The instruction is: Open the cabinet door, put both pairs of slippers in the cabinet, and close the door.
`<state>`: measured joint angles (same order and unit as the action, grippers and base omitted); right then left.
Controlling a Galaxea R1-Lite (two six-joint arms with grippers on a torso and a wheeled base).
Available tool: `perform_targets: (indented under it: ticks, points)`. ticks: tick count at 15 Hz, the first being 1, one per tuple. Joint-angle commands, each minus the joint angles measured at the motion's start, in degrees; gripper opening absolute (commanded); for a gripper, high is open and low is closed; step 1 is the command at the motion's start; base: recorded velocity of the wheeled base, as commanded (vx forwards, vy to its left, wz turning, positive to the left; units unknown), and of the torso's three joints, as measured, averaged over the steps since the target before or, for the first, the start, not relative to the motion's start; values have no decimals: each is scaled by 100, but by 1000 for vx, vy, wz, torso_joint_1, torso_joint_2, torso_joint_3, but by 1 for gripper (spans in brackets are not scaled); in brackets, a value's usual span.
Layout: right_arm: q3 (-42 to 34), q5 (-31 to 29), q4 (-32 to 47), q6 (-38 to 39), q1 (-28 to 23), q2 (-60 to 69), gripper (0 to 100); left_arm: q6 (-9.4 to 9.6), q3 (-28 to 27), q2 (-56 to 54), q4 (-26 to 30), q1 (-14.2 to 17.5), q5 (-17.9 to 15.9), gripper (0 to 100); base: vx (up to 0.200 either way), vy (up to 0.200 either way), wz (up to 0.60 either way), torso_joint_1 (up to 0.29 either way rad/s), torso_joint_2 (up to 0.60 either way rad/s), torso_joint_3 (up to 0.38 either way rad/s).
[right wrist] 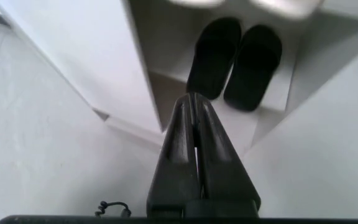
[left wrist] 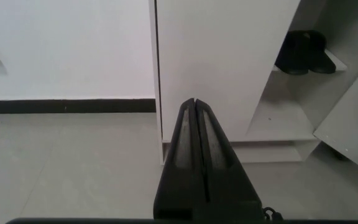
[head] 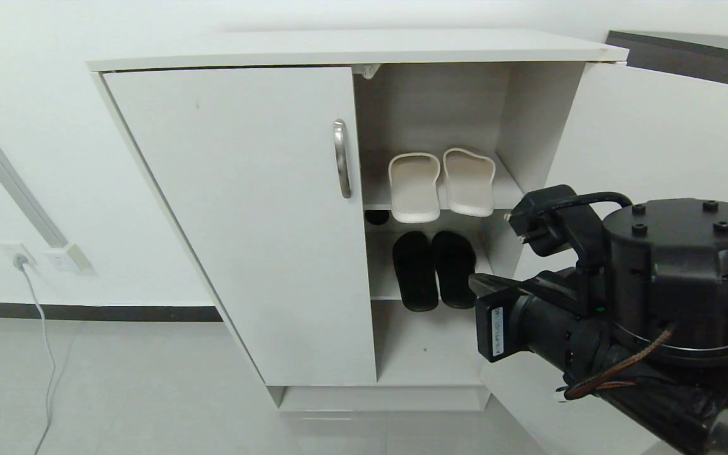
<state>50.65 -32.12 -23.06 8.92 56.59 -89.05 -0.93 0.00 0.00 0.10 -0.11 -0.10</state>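
One cabinet (head: 351, 47) stands against the wall with two doors: the left door (head: 237, 221) is closed and the right door (head: 655, 139) is swung wide open. Two pairs of slippers, four in all, lie inside. The white pair (head: 414, 188) is on the upper shelf (head: 509, 189) and the black pair (head: 414, 270) on the shelf below (head: 380, 284). The left hand (left wrist: 194, 102) and the right hand (right wrist: 194, 96) each have their fingers pressed together on nothing, in front of the cabinet, the right hand near the black pair.
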Motion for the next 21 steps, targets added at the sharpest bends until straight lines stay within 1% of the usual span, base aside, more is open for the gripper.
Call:
perform_targets:
  ticks: [1, 6, 8, 11, 21]
  points:
    - [-64, 136, -5, 13, -25, -86, 0, -4, 0, 9, -1, 2, 1, 0, -200, 0, 0, 2, 12, 7]
    - [-222, 145, -23, 31, -60, -358, 0, -4, 0, 0, -1, 2, 1, 0, -200, 0, 0, 4, 1, 3]
    - [-398, 189, -163, -22, -87, -420, 0, -4, 0, 9, -1, 2, 1, 0, 0, 0, 0, 0, 0, 0]
    - [-442, 294, -216, -31, -87, -420, 0, -13, 0, 9, -1, 2, 10, 0, 0, 0, 0, 0, 0, 0]
    - [-504, 294, -216, -84, -87, -429, 0, -4, 0, 9, -1, 2, 10, 0, 0, 0, 0, 0, 0, 0]
